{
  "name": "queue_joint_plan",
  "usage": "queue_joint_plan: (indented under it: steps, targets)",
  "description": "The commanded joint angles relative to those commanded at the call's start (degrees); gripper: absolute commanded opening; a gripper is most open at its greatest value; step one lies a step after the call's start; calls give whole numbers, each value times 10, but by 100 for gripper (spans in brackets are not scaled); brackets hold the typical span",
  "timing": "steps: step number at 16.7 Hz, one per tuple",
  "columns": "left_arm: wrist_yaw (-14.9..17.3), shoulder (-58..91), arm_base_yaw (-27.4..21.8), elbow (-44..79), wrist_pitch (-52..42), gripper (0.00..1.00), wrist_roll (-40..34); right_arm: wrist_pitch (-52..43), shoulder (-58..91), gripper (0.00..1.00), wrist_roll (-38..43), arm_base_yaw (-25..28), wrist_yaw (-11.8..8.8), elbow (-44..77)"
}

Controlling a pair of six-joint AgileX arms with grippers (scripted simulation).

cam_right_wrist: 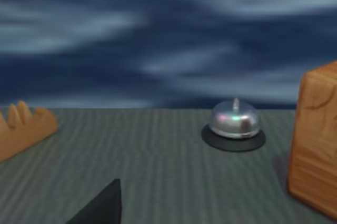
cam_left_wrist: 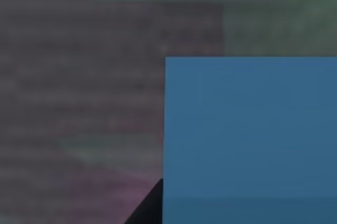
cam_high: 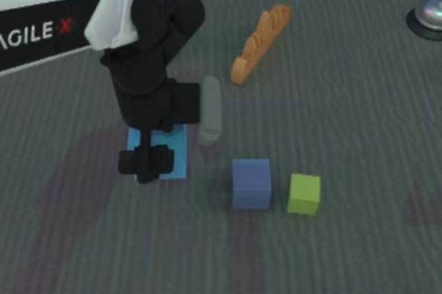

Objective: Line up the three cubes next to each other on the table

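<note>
The large sky-blue cube (cam_high: 177,153) is at left of centre on the table (cam_high: 331,121), mostly under my left arm. My left gripper (cam_high: 146,163) reaches down over it and is shut on it. In the left wrist view the sky-blue cube (cam_left_wrist: 247,134) fills the lower right of the picture, and one dark fingertip (cam_left_wrist: 151,207) lies against its side; the other finger is hidden. To the right stand the slate-blue cube (cam_high: 251,182) and, close beside it, the small lime-green cube (cam_high: 304,194). My right gripper is outside the top view; one of its fingers (cam_right_wrist: 104,205) shows, with nothing next to it.
A baguette (cam_high: 261,42) lies at the back centre. A silver bell (cam_high: 431,14) sits at the back right. The right wrist view also shows a wooden block (cam_right_wrist: 316,140) near the bell (cam_right_wrist: 235,121).
</note>
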Motion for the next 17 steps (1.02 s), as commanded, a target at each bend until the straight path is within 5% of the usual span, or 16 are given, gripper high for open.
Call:
queue_joint_plan:
  steps: [11,17]
  targets:
    - [0,46,-5,-73,119,0,-5,0,0,100,0,0,0,0]
    - [0,46,-5,-73,119,45,-5,0,0,100,0,0,0,0]
